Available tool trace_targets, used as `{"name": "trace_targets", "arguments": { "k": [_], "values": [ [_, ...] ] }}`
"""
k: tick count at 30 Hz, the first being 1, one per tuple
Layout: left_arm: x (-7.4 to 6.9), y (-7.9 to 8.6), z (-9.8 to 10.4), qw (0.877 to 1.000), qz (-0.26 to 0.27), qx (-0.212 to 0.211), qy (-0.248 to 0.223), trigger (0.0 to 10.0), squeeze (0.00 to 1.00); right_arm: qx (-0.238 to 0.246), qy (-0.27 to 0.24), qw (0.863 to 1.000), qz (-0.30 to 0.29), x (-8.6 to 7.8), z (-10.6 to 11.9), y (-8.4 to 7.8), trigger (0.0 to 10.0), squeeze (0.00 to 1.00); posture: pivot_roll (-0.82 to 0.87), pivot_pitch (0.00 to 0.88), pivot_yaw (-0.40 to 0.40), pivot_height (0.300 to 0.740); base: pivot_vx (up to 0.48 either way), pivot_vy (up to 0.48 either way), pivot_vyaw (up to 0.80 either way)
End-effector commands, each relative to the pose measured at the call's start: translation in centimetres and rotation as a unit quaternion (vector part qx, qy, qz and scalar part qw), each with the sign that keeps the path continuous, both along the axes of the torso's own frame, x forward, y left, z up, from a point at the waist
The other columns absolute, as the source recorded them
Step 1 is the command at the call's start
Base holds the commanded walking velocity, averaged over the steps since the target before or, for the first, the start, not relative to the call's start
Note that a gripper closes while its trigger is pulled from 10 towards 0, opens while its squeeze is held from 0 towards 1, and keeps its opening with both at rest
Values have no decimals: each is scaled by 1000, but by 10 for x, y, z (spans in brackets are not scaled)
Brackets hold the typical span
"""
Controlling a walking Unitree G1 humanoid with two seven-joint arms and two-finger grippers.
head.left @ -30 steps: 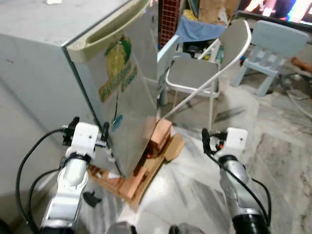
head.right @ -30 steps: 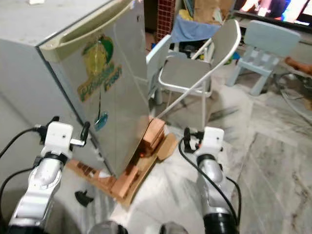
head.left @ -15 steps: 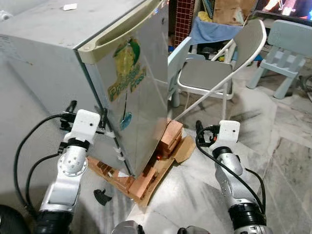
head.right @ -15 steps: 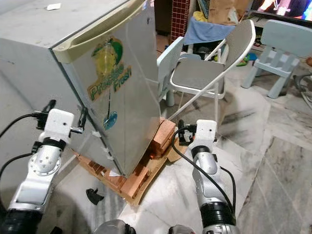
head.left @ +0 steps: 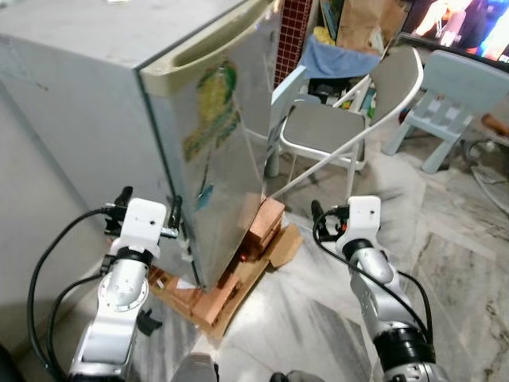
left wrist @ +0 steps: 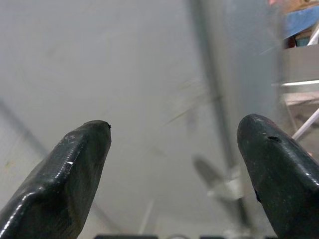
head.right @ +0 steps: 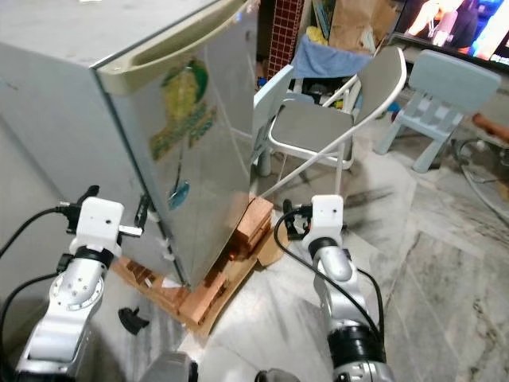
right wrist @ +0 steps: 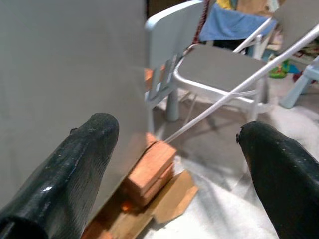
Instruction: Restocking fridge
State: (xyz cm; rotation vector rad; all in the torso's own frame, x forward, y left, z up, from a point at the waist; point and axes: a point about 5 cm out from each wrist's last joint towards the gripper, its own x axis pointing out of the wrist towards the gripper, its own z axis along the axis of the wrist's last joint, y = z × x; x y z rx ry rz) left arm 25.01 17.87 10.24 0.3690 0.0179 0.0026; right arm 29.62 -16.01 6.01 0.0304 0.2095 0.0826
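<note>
A small grey fridge (head.left: 227, 151) stands shut, with a cream handle (head.left: 208, 46) along the door's top and a green-yellow sticker (head.right: 184, 111) on the door. My left gripper (head.left: 149, 204) is raised at the fridge's left side near the door's lower corner. Its fingers (left wrist: 75, 164) are open, with the grey fridge wall beyond them. My right gripper (head.left: 320, 223) is held low to the right of the door, open and holding nothing. Between its fingertips (right wrist: 84, 154) I see the door edge and the bricks below.
The fridge rests on orange bricks (head.left: 260, 229) and cardboard (head.left: 280, 245). A grey folding chair (head.left: 330, 127), a white child's chair (right wrist: 167, 45) and a pale blue child's chair (head.left: 455, 83) stand behind it. A small black object (head.left: 147, 322) lies on the marble floor.
The whole picture has shifted, so the camera has moved. Both arms stay raised in front of the fridge with open fingers. The fridge door stays shut.
</note>
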Motion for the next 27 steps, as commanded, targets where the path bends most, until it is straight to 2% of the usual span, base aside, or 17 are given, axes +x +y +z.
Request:
{"name": "trace_targets", "arguments": {
  "k": [1,5,10,17,27],
  "values": [
    [-2,3,7,1000,-6,0,-8,10000,0,10,-3,1000,9,2,6,5,10000,0,174,22,-102,740,0,356,0],
    [-3,-2,9,1000,-26,2,-7,10000,0,8,2,1000,19,2,6,8,10000,0,176,25,-108,740,0,89,-588],
    [-8,-10,12,997,-76,-29,-4,10000,0,5,0,1000,27,3,9,10,10000,0,185,32,-124,740,0,0,-788],
    [-11,-13,11,996,-84,-28,-1,10000,0,5,3,1000,30,3,10,11,10000,0,186,33,-127,740,0,0,-788],
    [-8,-12,16,996,-88,-29,-7,10000,0,8,3,999,33,3,11,12,10000,0,185,31,-122,740,0,0,-749]
  ]
}}
